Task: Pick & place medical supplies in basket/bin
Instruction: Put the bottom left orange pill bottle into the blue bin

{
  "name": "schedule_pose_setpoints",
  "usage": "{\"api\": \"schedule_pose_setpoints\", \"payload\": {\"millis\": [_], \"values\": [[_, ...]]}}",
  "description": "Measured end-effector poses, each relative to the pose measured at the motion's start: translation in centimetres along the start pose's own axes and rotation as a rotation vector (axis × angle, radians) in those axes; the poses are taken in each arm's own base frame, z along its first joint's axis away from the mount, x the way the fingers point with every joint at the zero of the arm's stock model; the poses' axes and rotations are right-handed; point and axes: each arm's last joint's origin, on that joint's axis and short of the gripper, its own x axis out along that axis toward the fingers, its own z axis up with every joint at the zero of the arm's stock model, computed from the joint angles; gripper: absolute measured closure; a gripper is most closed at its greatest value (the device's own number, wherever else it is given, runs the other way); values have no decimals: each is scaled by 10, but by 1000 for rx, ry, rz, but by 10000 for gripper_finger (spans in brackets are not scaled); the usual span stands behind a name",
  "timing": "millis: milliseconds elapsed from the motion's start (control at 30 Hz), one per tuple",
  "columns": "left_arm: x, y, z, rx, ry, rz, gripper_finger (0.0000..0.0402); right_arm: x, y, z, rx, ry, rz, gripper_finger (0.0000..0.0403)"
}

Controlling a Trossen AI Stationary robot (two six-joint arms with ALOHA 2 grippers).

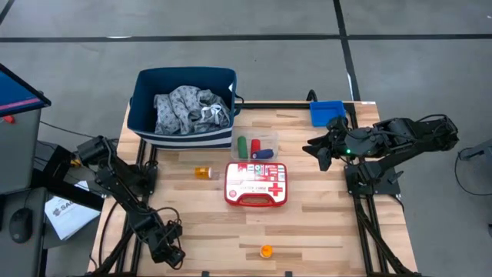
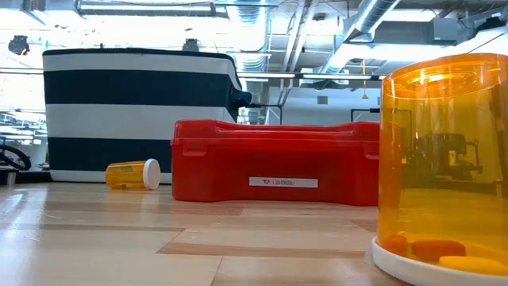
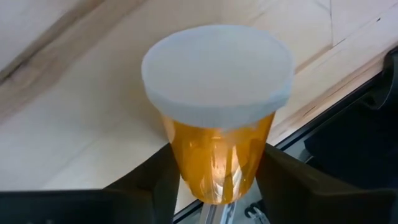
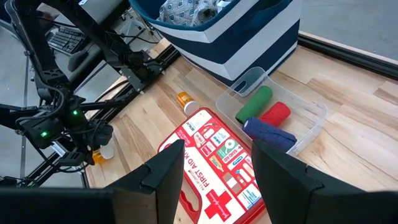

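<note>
On the pale wooden bench (image 1: 323, 223) the left pincer (image 3: 214, 186) sits at the near left corner, part open around an upright orange pill bottle (image 3: 217, 112); the far-left navy basket (image 1: 146, 115) already holds the patterned cloth (image 1: 188, 108). A clear tray (image 1: 269, 142) holds three cylinders (image 1: 254, 148). The right pincer (image 4: 217, 165) hovers released near the empty blue bin (image 1: 327, 111). Two more bottles lie loose.

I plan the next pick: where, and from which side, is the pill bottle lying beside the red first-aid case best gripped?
Probably the orange middle of the pill bottle, from above. It lies on its side on the table, so both round flanks are free, while its white cap points toward the first-aid case.
</note>
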Motion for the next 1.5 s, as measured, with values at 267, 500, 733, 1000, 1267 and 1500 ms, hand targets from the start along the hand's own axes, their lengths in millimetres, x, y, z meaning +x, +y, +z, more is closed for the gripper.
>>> {"api": "schedule_pose_setpoints", "payload": {"millis": [267, 500, 733, 1000, 1267, 1500], "values": [[-2, -1, -1, 1, 1, -10, 222, 0, 0, 1, 0, -18, -15, 221], [-17, -3, -2, 5, -32, -54, 238, 0, -1, 1, -3, -23, -19, 221], [-44, -11, 1, 74, -114, -186, 228, 0, -1, 1, -23, -24, -19, 221], [-75, -24, 25, 194, -239, -318, 230, 0, -2, 0, -59, -12, -29, 221], [-108, -31, 58, 217, -396, -414, 228, 0, 6, 5, -126, -50, 56, 221], [-136, -41, 88, 207, -618, -551, 226, -1, 9, 7, -176, -71, 77, 221]]}}
